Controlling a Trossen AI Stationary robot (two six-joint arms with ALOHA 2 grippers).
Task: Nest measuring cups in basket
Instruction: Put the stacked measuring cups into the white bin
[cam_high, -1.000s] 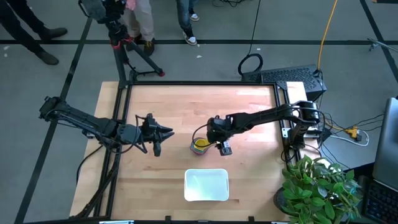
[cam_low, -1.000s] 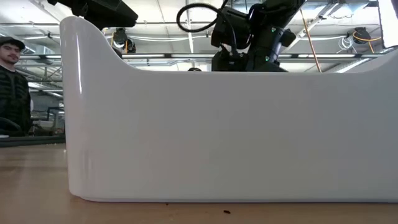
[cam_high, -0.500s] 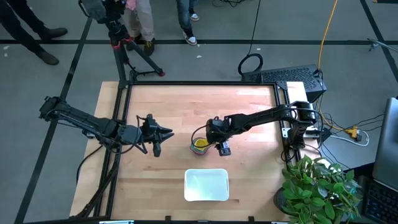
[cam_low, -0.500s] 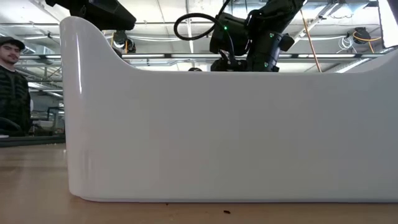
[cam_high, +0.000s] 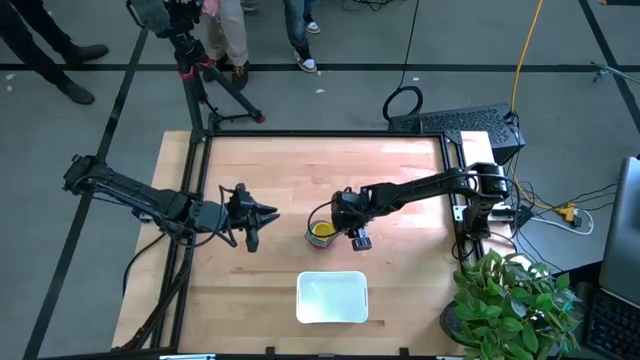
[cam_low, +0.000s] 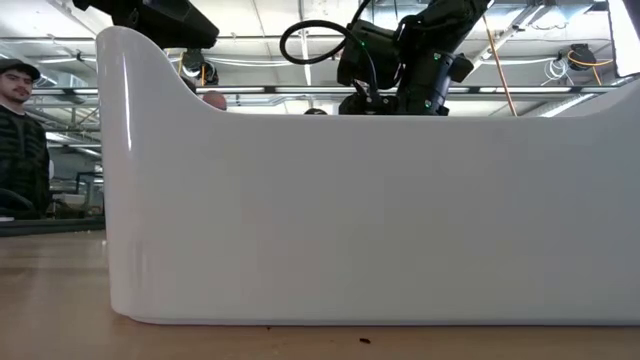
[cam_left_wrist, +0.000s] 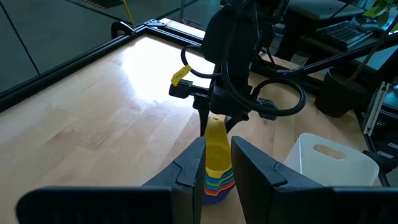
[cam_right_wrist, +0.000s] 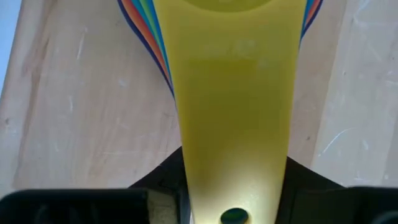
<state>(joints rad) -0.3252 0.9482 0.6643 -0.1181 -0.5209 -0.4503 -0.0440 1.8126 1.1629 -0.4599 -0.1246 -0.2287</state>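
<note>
Basket (cam_high: 332, 298) empty, I judge; transfer step left. Left gripper (cam_high: 262, 216) waits well left of basket, fingers parted. Right gripper (cam_high: 340, 226) closed on yellow handle (cam_right_wrist: 231, 124). Cup stack (cam_high: 321, 233) nested just behind basket.

Yellow cup (cam_right_wrist: 231, 106) (topmost); white basket (cam_high: 332, 298)

Yellow cup handle (cam_right_wrist: 233, 124) (over stacked coloured ones) fills the gripper (cam_right_wrist: 233, 186).

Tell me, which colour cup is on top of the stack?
The yellow cup sits on top, its handle between the right gripper's fingers. The blue, green, orange and red ones only peek out as edges beneath it.
</note>
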